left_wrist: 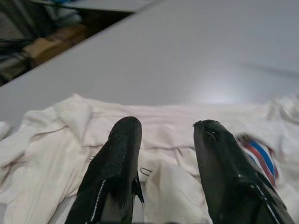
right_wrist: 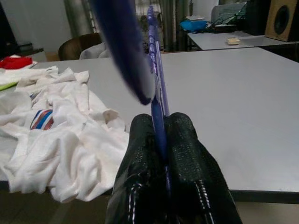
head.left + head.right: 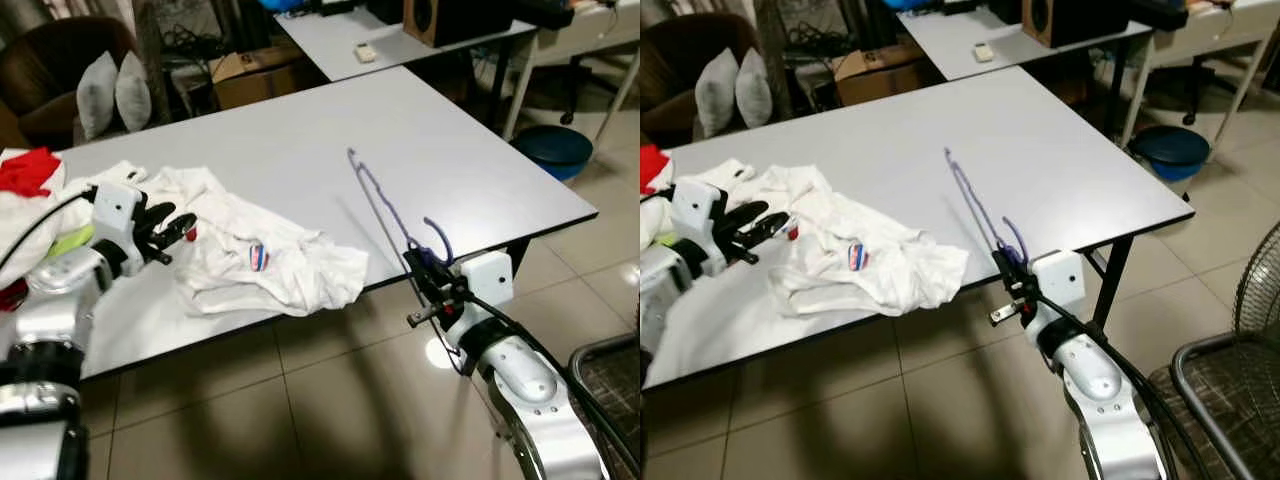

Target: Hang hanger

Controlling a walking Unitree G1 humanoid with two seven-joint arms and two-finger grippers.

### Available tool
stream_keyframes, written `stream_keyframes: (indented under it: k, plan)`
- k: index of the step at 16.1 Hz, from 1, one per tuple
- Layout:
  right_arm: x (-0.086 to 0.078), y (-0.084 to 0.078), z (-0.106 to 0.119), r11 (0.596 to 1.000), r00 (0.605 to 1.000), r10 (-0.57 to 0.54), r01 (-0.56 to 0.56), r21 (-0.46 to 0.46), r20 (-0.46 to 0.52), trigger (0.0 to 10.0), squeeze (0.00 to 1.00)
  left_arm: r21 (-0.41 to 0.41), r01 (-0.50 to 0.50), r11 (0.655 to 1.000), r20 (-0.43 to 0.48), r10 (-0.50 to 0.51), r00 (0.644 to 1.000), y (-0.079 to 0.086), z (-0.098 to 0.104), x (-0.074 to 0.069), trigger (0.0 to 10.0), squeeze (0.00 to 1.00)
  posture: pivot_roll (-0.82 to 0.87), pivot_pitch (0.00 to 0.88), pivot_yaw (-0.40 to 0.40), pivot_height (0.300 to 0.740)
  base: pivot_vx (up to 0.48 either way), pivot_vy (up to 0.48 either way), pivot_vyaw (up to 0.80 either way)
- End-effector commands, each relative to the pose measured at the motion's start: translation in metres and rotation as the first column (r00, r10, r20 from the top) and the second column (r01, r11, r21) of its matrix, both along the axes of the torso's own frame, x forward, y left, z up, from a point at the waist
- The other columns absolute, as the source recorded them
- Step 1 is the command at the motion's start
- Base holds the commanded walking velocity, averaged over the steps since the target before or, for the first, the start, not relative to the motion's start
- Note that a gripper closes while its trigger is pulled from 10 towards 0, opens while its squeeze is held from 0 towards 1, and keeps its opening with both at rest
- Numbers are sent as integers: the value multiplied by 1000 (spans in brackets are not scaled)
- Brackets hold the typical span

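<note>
Purple plastic: hanger (image 3: 385,205), thin frame, curled hook near the grip, far tip pointing to 11 o'clock over the tabletop.
Hanger position: held up off the table (image 3: 300,140), slanting over the near edge at the 4 o'clock corner; not touching the cloth.
Right gripper: (image 2: 161,126) both black fingers pressed together on the hanger just below its hook, at the table's near edge, 5 o'clock in the head view.
Left gripper: (image 1: 163,135) fingers spread, nothing between them, hovering over the white shirt (image 3: 265,255) at 9 o'clock.
White shirt: crumpled heap on the near-left part of the table, one fold reaching the edge; well apart from the hanger.
Labels: small red, white and blue striped patch (image 3: 258,256) on the shirt; stripes only, no lettering readable.
Other cloth: red garment (image 3: 28,170) at 10 o'clock on the far left, on more white fabric; a yellow-green strip (image 3: 70,240) just below it.
Table: matte grey-white top, dark edge and legs.
Behind, 12 o'clock: second grey table with a wooden speaker (image 3: 440,20) and a pale remote (image 3: 365,52); cardboard box (image 3: 250,75) on the floor.
10 o'clock far: brown armchair with two grey cushions (image 3: 115,90).
2 o'clock: blue basin (image 3: 550,148) on the tiled floor.
Writing: none legible anywhere.
</note>
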State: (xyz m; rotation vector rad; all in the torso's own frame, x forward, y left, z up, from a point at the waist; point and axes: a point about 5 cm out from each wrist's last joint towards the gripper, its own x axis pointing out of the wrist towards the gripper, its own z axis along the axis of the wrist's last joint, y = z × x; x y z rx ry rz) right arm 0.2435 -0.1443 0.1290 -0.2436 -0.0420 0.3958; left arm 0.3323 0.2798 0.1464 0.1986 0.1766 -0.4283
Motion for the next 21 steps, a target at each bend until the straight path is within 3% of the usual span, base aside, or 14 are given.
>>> stream_keyframes:
  k: [1, 3, 4, 7, 12, 16, 21]
  plan:
    - [1, 4, 1, 1000, 1000, 7, -7, -1, 12, 10000, 0, 52, 36, 998, -47, -34, 998, 9, -3, -5, 10000, 0, -178, 0, 228, 740, 0, 0, 0]
    - [0, 4, 0, 1000, 1000, 16, -16, 2, 8, 10000, 0, 98, 132, 986, -93, -124, 988, 18, -1, -14, 10000, 0, -167, 0, 228, 740, 0, 0, 0]
    - [0, 6, -1, 1000, 1000, 23, -23, 1, 5, 10000, 0, 172, 179, 969, -146, -155, 977, 23, -5, -17, 10000, 0, -162, 0, 225, 740, 0, 0, 0]
    - [1, 9, -2, 999, 999, 45, -45, 2, -1, 10000, 0, 206, 214, 955, -212, -170, 962, 29, -11, -23, 10000, 0, -151, 0, 220, 740, 0, 0, 0]
    - [2, 13, -3, 998, 998, 60, -60, 3, -7, 10000, 0, 181, 159, 970, -252, -111, 961, 24, -27, -20, 10000, 0, -138, 0, 209, 740, 0, 0, 0]
    - [3, 14, -4, 997, 997, 73, -73, -2, -11, 10000, 0, 91, 121, 988, -285, -91, 954, 12, -41, -16, 10000, 0, -142, 0, 211, 740, 0, 0, 0]
    - [1, 13, -5, 998, 998, 68, -68, -8, -11, 10000, 0, 194, 82, 978, -322, -15, 947, 13, -52, -16, 10000, 0, -156, 0, 222, 740, 0, 0, 0]
